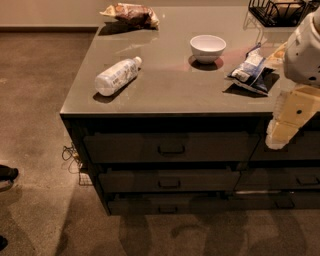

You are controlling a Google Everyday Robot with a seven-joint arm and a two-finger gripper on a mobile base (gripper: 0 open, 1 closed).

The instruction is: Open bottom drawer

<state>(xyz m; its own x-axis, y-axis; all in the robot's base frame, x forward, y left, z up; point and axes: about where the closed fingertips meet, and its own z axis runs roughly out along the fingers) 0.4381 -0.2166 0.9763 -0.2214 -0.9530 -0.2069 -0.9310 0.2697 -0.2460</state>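
Note:
The bottom drawer point(170, 204) is the slim dark panel lowest in the left stack under the counter, just above the floor. Its small black handle point(167, 209) sits mid-front. The drawer front lies about level with the two taller drawers point(170, 147) above it. My gripper point(276, 141), cream-coloured on a white arm, hangs at the right edge of the view in front of the counter's front edge. It is higher than the counter top, well above and to the right of the bottom drawer, and touches no handle.
On the counter point(165, 97) lie a plastic bottle point(116, 76), a white bowl point(207, 47), a blue snack bag point(250, 67), a brown bag point(131, 14) and a black wire basket point(280, 11). A second drawer stack point(295, 177) is at right. Cables point(70, 152) and a shoe point(7, 174) are on the floor at left.

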